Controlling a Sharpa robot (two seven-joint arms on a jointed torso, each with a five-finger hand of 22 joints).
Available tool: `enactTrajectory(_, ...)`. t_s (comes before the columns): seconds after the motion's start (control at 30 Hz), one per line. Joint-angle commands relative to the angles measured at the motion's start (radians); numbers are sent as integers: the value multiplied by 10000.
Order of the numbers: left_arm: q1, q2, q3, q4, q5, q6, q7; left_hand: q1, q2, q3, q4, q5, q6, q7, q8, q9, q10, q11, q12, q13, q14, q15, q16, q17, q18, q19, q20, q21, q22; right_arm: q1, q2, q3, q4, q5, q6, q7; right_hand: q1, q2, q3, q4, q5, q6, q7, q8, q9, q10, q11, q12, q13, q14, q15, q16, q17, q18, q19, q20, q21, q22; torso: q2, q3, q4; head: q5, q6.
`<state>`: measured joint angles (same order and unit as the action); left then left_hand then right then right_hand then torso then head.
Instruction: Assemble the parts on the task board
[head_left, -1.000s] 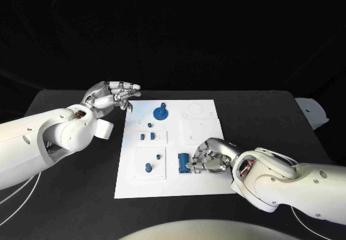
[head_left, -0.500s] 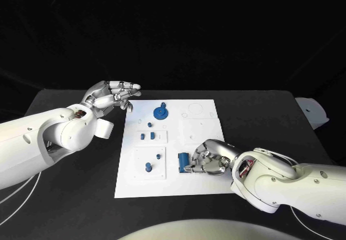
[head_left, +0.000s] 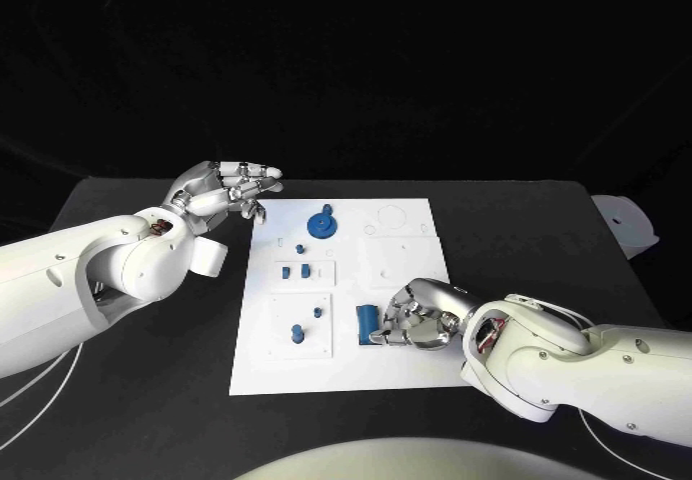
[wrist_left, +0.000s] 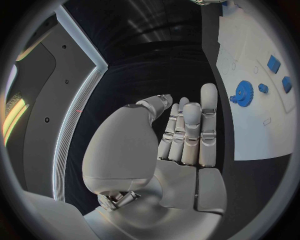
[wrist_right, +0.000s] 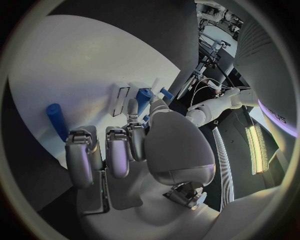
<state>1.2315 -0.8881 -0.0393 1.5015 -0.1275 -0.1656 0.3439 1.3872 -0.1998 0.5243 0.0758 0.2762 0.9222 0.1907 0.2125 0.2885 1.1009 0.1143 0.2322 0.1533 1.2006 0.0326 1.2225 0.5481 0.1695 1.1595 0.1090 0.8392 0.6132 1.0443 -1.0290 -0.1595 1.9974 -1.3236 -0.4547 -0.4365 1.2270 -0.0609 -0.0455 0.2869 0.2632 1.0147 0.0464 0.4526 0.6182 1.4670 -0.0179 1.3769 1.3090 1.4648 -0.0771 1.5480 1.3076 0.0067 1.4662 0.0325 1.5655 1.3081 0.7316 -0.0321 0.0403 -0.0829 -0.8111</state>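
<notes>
Meanwhile your right hand (head_left: 414, 323) crept toward the blue cylinder (head_left: 366, 323) on the task board (head_left: 411, 375), fingers curled, nothing grasped; left hand (head_left: 224, 190) idled empty.

Behind the black tabletop (head_left: 144, 400) hangs a dark curtain (head_left: 346, 80), its folds faintly lit, filling the upper half of the head view. The tabletop's far edge runs straight across the middle of the frame, and its surface is matte and dull. A white object (head_left: 624, 225) sits at the right edge of the frame, just past the tabletop's corner. Elsewhere the surroundings fall into shadow.
</notes>
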Motion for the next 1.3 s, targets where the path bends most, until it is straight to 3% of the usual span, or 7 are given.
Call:
enactTrajectory(0.03,4,8,5,21,35,125,59,-89,6,-50,4,-14,-72,-15,55,-12,-55,-10,56,13,-47,-22,33,12,151,35,46,-38,-12,-8,38,-2,-26,-127,103,-74,116,1,-20,13,-63,85,17,24,-13,251,-58,46,1519,968,-76,52,2173,-67,1046,-90,53,2627,2,1,1,2,-15)
enactTrajectory(0.17,4,7,4,23,35,124,58,-89,6,-50,4,-14,-72,-15,55,-12,-55,-10,56,13,-47,-22,33,12,151,35,46,-38,-12,-8,67,-2,-50,-182,-116,-146,203,69,5,16,-57,105,2,29,-19,266,-70,73,1536,968,-87,52,2173,-67,1046,-98,53,2627,0,3,-8,9,-2)
enactTrajectory(0.3,4,4,4,21,35,118,54,-93,12,-53,4,-14,-74,-16,65,-12,-67,-12,81,19,-51,-23,37,-1,151,39,45,-41,-16,-8,34,-2,4,-18,-333,-176,47,280,-37,66,-30,150,3,37,-38,287,-75,102,1559,967,-97,49,2165,-67,1046,-111,53,2627,1,12,-4,22,14)
enactTrajectory(0.57,4,7,0,15,35,124,47,-95,15,-54,4,-15,-75,-16,69,-12,-71,-12,90,22,-52,-23,39,-7,151,41,45,-43,-17,0,-208,2,164,154,-776,117,-11,244,-124,44,46,109,11,12,-56,264,-68,47,1531,964,-94,44,2153,-67,1046,-111,53,2627,-2,16,-20,2,48)
enactTrajectory(0.73,4,8,-4,7,35,130,51,-95,15,-54,4,-15,-75,-16,69,-12,-71,-12,90,22,-52,-23,39,-7,151,41,45,-43,-17,92,-621,8,209,281,-1092,494,292,163,-188,5,180,-191,125,-213,-170,174,23,-123,1450,940,-25,0,2046,-67,1046,-69,53,2627,-9,7,-13,-52,72)
enactTrajectory(1.0,4,1,-14,27,36,146,74,-100,15,-57,7,-16,-77,-16,71,-12,-75,-11,97,24,-50,-23,43,-1,151,42,45,-44,-18,274,-1599,6,106,-233,-701,703,683,75,-244,3,-16,-261,200,-368,-268,106,90,-250,1393,935,37,-11,2028,-67,1046,-9,53,2627,-12,-4,-37,-243,171)
enactTrajectory(1.3,3,5,-21,30,36,158,89,-112,8,-66,12,-18,-79,-14,72,-13,-80,-9,102,25,-50,-22,44,-3,151,42,46,-46,-19,202,-2221,-30,87,-1280,-52,324,830,56,-270,1,-73,-227,205,-400,-298,3,99,-482,1268,895,50,-86,1850,-67,1046,9,53,2627,-23,8,-70,-415,240)
